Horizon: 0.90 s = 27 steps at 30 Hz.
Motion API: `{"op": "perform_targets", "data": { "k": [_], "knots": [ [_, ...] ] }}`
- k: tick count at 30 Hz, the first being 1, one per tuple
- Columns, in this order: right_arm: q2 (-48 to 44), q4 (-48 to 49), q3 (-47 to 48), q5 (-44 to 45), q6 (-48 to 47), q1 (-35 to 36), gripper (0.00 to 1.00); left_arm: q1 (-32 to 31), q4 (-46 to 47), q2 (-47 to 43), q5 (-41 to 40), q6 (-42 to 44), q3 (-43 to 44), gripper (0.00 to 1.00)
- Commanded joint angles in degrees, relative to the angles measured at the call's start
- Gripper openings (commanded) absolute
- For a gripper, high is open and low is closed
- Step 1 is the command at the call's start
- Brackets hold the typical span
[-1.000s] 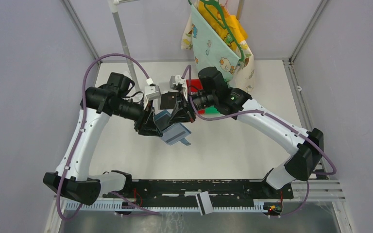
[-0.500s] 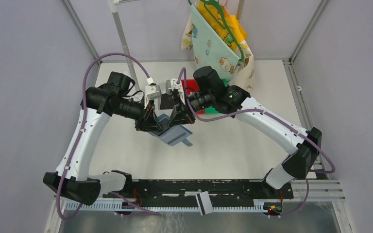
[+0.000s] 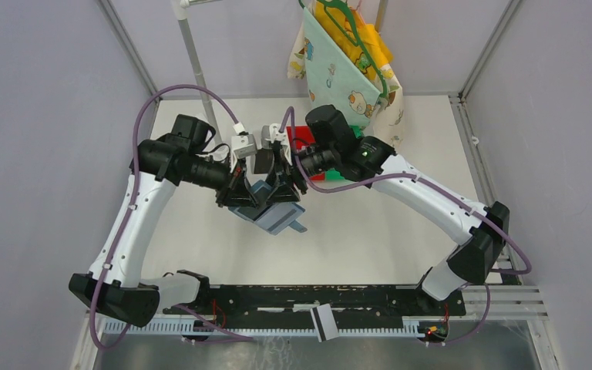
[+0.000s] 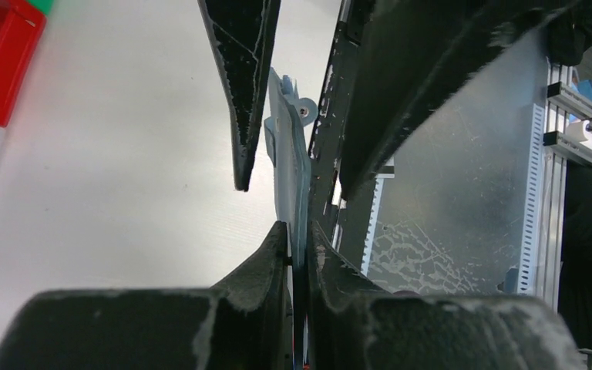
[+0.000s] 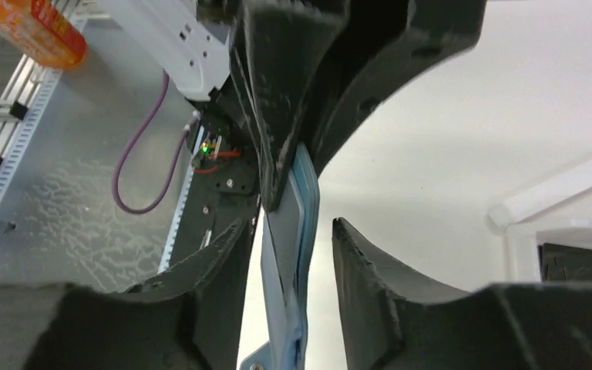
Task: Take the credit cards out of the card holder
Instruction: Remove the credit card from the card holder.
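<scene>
Matte white table, slim teal card holder

white arms, black joints, purple cables

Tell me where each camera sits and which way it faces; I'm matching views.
Top external: above and behind the bases, looking down at the table; both arms show, left gripper and right gripper both at the card holder.
Left wrist: looks along its own fingers, shut on the card holder.
Right wrist: looks along its own fingers, open around it.
Shared: both wrist views show the card holder edge-on, the other gripper beyond.
</scene>
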Motion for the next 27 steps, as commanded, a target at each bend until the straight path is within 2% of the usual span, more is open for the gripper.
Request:
{"op": "perform_targets", "data": {
  "k": [1,2,3,4,8,11,13,17,22,27],
  "knots": [
    [-4.9,11.23,-2.52,1.57,2.98,-0.43,0.62,-0.2,6.46,-0.51,1.63,-7.86,-1.12,0.02],
    [-6.0,12.47,-3.95,3.45,3.25,-0.79,0.76,-0.2,8.53,-0.41,0.6,-10.42,-1.28,0.02],
    [-7.47,14.18,-5.8,5.92,3.84,-1.26,0.97,-0.18,10.2,-0.27,-0.41,-12.46,-1.3,0.02],
    [-9.03,16.52,-8.06,8.49,5.13,-1.94,0.98,-0.02,11.79,-0.11,-1.36,-14.18,-1.31,0.02],
    [-17.84,33.39,-21.11,21.15,21.54,-6.55,0.98,0.39,17.77,0.67,-4.33,-21.91,-1.34,0.02],
    [-24.35,45.03,-30.11,19.35,26.67,-9.49,0.98,1.16,20.83,1.38,-4.69,-26.78,-0.85,0.02],
    [-25.61,47.67,-32.4,17.9,29.84,-9.71,0.96,2.55,22.91,1.74,-4.2,-30.11,-0.62,0.02],
    [-24.26,65.61,-39.21,9.69,47.6,-9.62,0.78,7.26,27.64,2.29,0.27,-35.47,-0.77,0.02],
    [-19.44,85.44,-43.97,7.17,62.51,-8.45,0.77,12.01,28.84,3.18,8.93,-38.89,-0.98,0.02],
    [-12.58,91.25,-39.81,7.09,67.86,-6.19,0.76,12.34,28.94,1.9,13.83,-39.02,-1.69,0.02]
  ]
}}
